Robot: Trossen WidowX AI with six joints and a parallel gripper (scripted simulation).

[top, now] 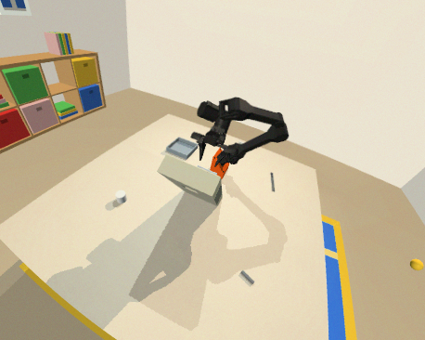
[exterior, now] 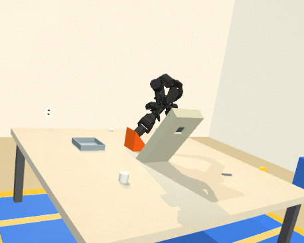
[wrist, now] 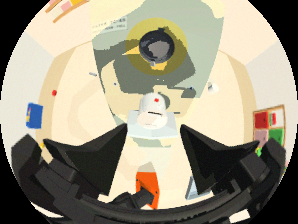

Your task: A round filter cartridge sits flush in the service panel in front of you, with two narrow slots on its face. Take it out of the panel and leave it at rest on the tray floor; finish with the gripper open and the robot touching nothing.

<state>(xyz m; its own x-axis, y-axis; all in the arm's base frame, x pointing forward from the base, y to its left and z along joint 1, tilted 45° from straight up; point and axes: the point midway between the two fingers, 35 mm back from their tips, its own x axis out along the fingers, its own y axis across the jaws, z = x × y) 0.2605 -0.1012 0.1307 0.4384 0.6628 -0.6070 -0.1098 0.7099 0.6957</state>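
The service panel leans over the table. In the wrist view a dark round opening with a yellow ring shows on its face. Nearer the fingers, a white round piece with a red dot and a dark slot, seemingly the cartridge, stands out by a pale ledge; its exact seating is unclear. My gripper is open at the panel's face, its fingertips apart on either side, short of the white piece. The grey tray is empty.
The arm's orange base stands close to the panel. A small white cylinder stands on the table. Grey bars lie farther off.
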